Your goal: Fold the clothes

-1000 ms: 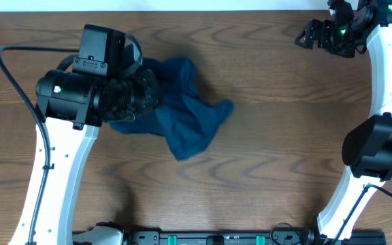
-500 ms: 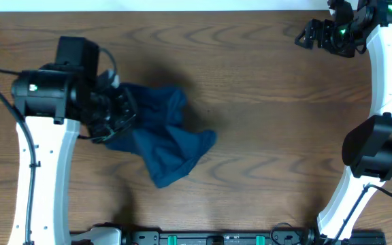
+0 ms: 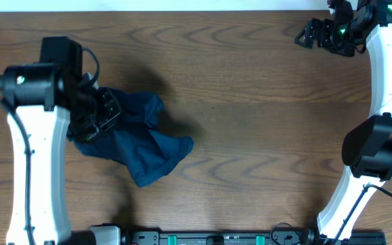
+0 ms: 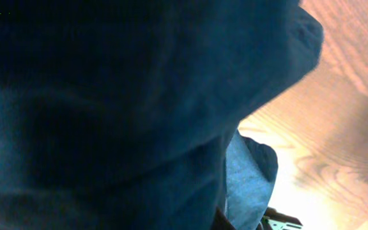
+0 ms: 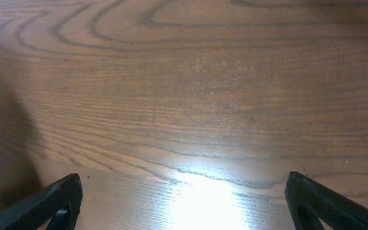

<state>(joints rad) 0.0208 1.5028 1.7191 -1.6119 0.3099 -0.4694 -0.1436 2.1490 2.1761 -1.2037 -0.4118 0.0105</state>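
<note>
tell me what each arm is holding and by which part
The left gripper holds the clothes, jaws shut on a bunched end; which part of the garment cannot be told. The right gripper holds nothing.

- clothes (image 3: 145,146): dark navy-blue, plain; one fold shows paler blue in the left wrist view.
- table (image 3: 264,122): mid-brown wood with darker wavy grain and a pale glare patch in the right wrist view.
- left arm (image 3: 36,177): white link, black joint housings.
- right arm (image 3: 386,75): white, black housings, green lights.
- right gripper (image 5: 184,201): black fingers.
</note>
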